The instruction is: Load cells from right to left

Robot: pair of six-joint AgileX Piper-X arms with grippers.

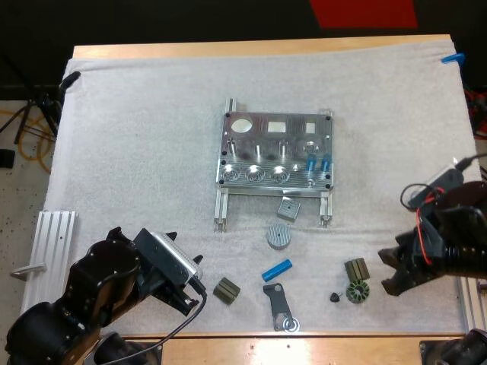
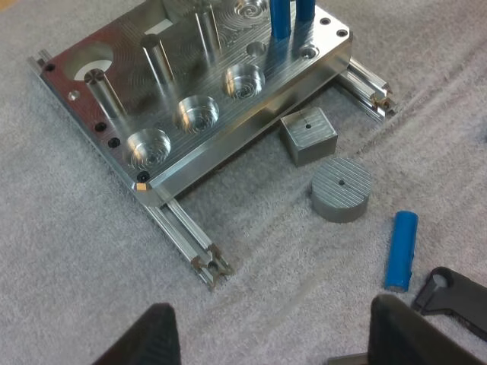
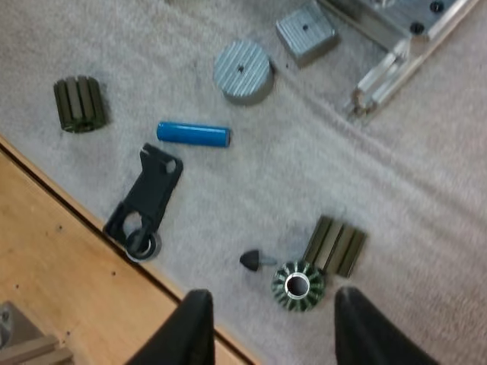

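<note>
My left gripper (image 1: 189,275) and right gripper (image 1: 386,271) are both open and empty. The blue cell (image 1: 277,269) lies flat on the mat, nearer than the fixture (image 1: 275,150). It could roll when I pinch it, or jam tilted in a pocket.

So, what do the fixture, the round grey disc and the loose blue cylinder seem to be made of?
Fixture: probably machined aluminium, bright silver with circular tool marks. Round grey disc: apparently matte metal, with fine parallel grooves on top. Loose blue cylinder: smooth and glossy, perhaps plastic or a wrapped sleeve.
</note>
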